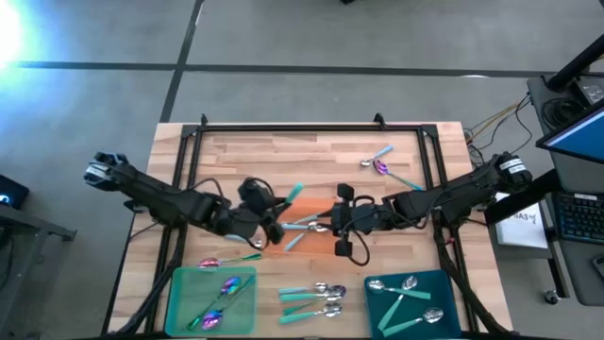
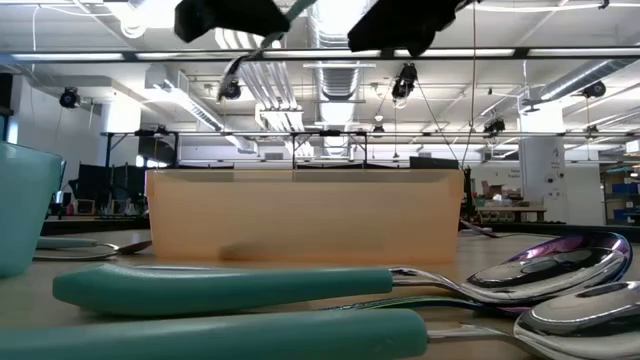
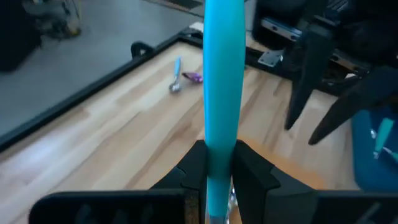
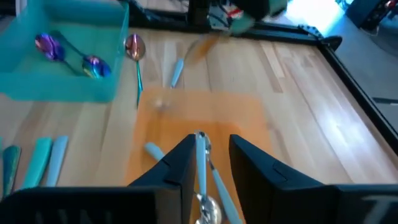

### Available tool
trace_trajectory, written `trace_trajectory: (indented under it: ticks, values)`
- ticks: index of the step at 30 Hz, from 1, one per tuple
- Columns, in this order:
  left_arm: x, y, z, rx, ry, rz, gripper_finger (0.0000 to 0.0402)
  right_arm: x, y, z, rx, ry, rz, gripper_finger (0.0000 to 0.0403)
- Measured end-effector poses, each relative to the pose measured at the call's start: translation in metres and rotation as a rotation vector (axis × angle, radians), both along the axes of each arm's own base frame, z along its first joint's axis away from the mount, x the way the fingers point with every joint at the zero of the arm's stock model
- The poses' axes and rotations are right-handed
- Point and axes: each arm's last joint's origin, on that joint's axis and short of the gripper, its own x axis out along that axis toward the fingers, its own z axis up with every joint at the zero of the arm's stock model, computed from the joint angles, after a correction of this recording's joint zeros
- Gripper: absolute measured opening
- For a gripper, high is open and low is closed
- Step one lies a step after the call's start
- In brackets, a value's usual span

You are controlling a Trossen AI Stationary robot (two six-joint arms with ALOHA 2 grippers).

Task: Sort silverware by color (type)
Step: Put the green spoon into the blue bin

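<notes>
While left hand (image 3: 219,171) pinches a spoon (image 3: 221,74) (teal handle), right hand (image 4: 208,163) hovers.

You are working in a large industrial lab or workshop hall. In the low view, exposed silver ducts (image 2: 300,90) and pipes run under an open ceiling with hanging lights, and benches and equipment racks fill the far floor. Seen from above, your wooden tabletop (image 1: 311,151) stands on bare grey concrete, with a laptop (image 1: 578,142) and loose cables past its right edge.
</notes>
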Motion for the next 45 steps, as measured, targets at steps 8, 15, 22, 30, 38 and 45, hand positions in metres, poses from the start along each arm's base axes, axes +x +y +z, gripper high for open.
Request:
trace_trajectory:
  ticks: [8,15,22,30,38,45]
  values:
    - [0.043,-0.016,-0.002,0.166,-0.018,0.076,0.0032,0.005,0.001,0.01,0.051,-0.111,-0.01,0.0154]
    - [0.06,-0.036,0.009,0.293,-0.03,0.157,0.0032,0.005,-0.002,0.012,0.008,-0.142,-0.106,0.0161]
    - [0.045,-0.053,-0.002,0.306,-0.037,0.196,0.0032,0.003,-0.002,0.02,-0.006,-0.195,-0.09,0.0153]
    - [0.04,-0.057,-0.016,0.288,-0.099,0.241,0.0032,0.007,-0.002,0.033,0.031,-0.33,-0.087,0.0158]
    - [0.043,-0.057,-0.017,0.289,-0.167,0.236,0.0032,0.009,-0.005,0.04,0.056,-0.402,-0.088,0.0156]
    - [0.045,-0.058,-0.014,0.266,-0.198,0.23,0.0032,0.015,-0.008,0.041,0.069,-0.452,-0.09,0.0153]
